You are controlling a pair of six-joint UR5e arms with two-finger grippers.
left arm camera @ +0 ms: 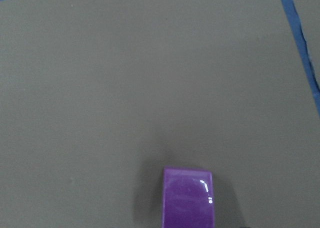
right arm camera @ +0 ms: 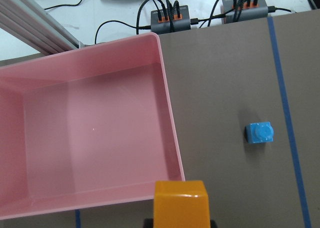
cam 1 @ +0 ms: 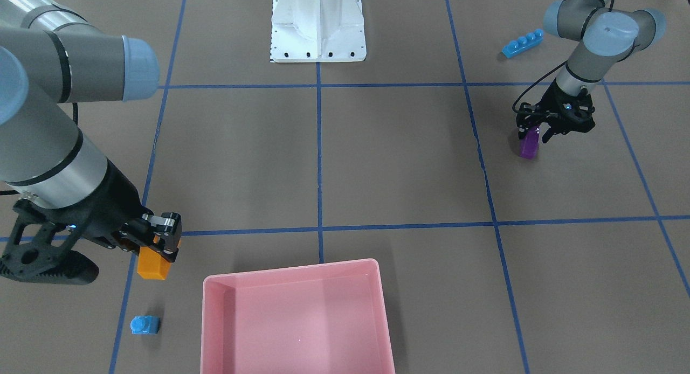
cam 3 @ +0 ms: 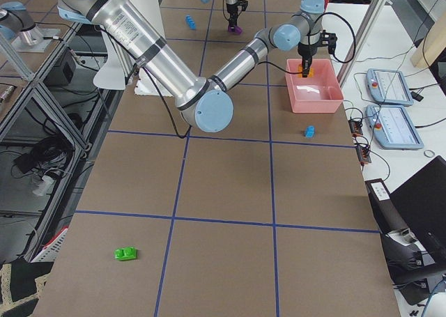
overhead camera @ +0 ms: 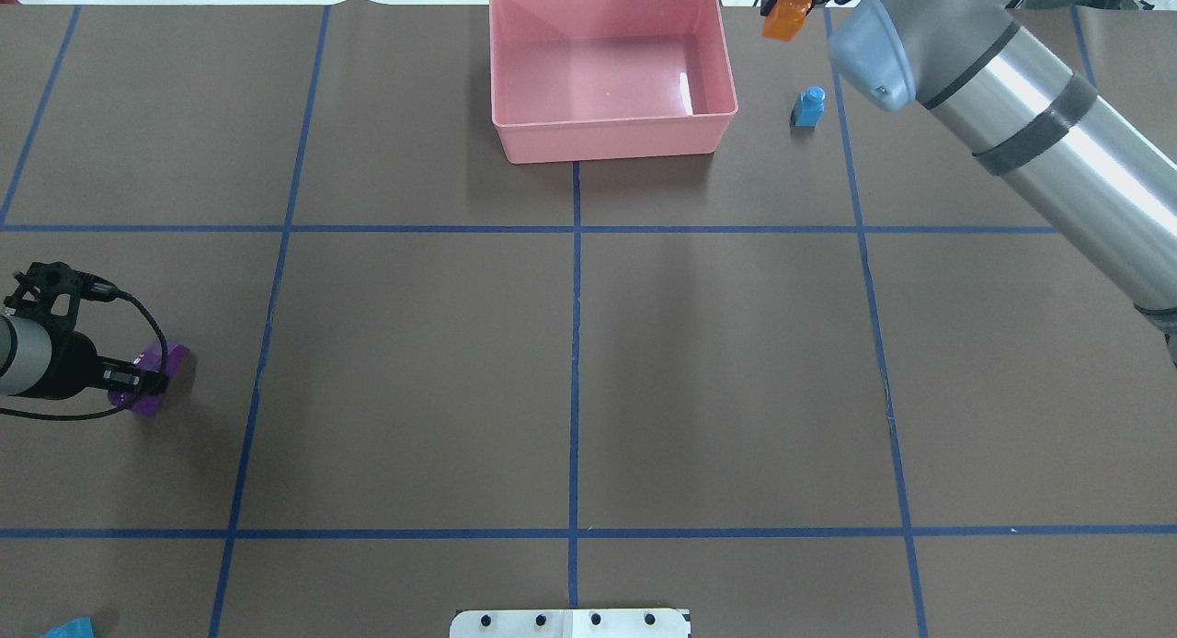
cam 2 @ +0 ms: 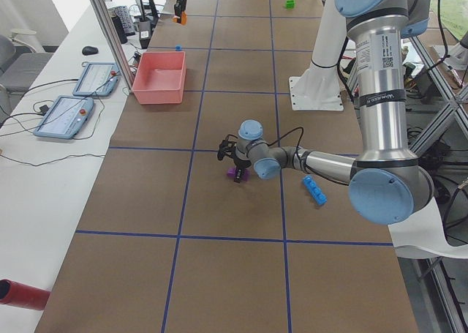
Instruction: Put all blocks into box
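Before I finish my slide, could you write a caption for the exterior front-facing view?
Right gripper holds the orange block near the pink box; left gripper sits over the purple block.

Overhead and front-facing cameras look steeply down on the table (overhead camera: 414, 362) from opposite sides, sharing the box (cam 1: 291, 270). Side cameras look along it from either end. Wrist cameras sit close behind the fingers (cam 1: 171, 235): the right frames the orange block (right arm camera: 180, 203) and the box, the left the purple block (left arm camera: 188, 198).

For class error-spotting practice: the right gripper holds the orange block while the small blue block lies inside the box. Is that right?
Not quite. The small blue block lies on the table beside the box, not inside it, as the overhead view shows. The right gripper does hold the orange block.
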